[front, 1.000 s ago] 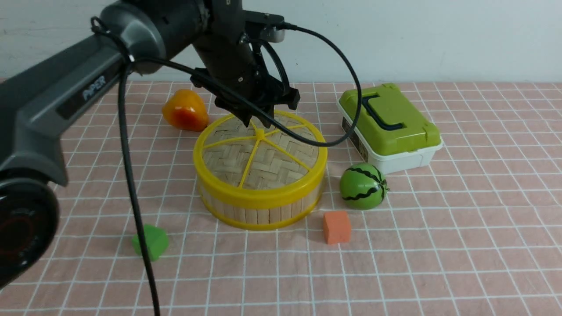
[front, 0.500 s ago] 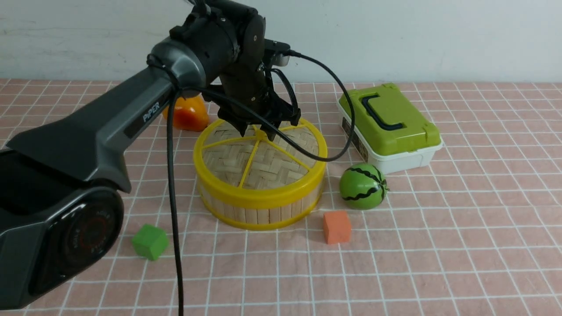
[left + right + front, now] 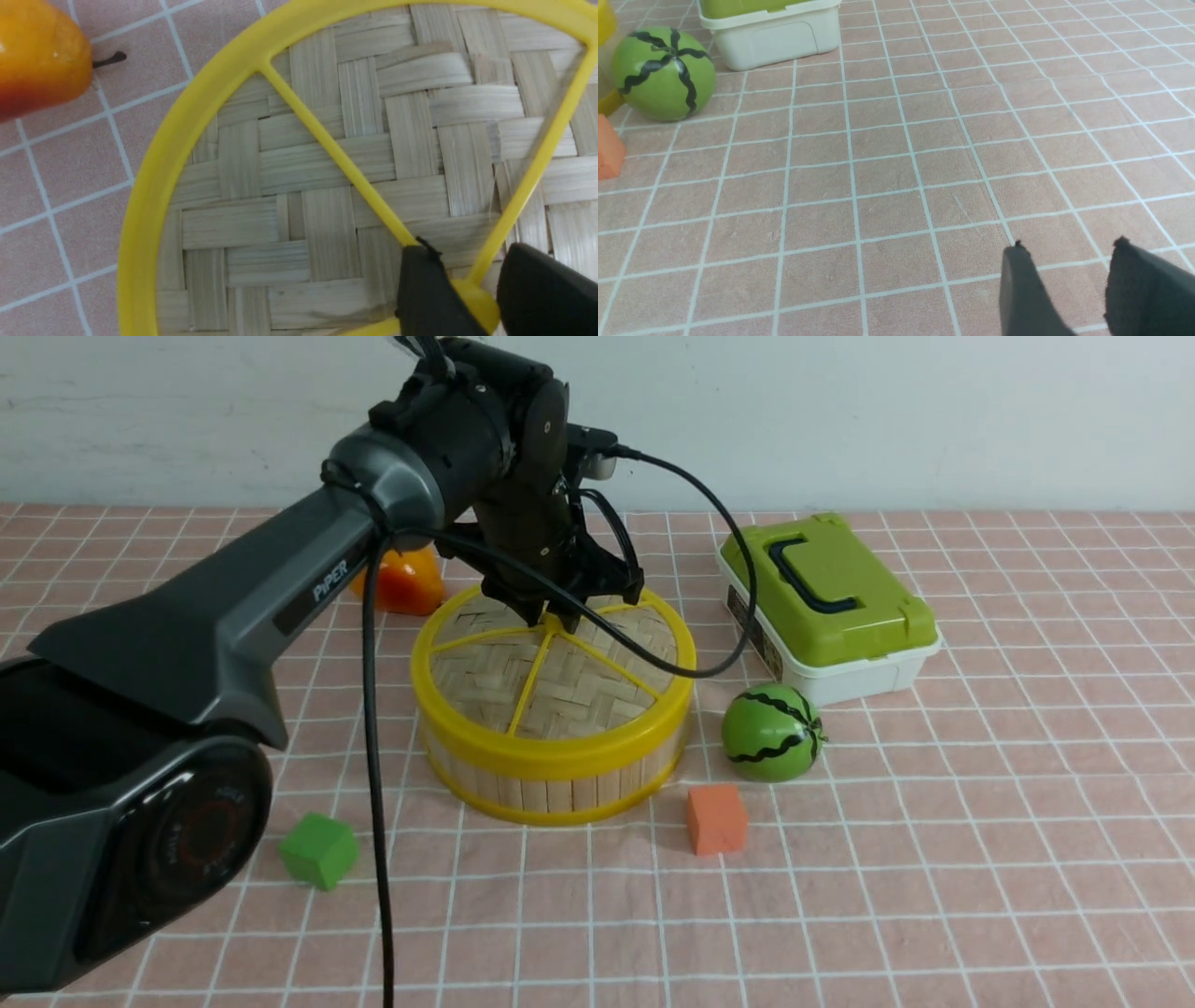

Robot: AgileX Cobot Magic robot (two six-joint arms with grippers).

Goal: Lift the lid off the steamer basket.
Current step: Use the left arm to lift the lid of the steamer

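Left pincer [image 3: 469,261] has lowered and narrowed its jaws onto the central hub [image 3: 474,301] of the round woven-bamboo lid with yellow rim [image 3: 560,677]; jaws still closing, grip not yet made. Lid sits on the slatted wooden steamer basket [image 3: 551,791], unlifted. Right pincer [image 3: 1069,249] open, well apart.

Pale woven bamboo of the lid [image 3: 327,186] fills most of the view, ringed by a thick yellow rim. The left gripper [image 3: 469,261] has its two dark fingers either side of the yellow hub [image 3: 472,301] where the spokes meet. An orange-yellow fruit [image 3: 37,60] lies on the pink checked cloth [image 3: 70,186] near the rim.
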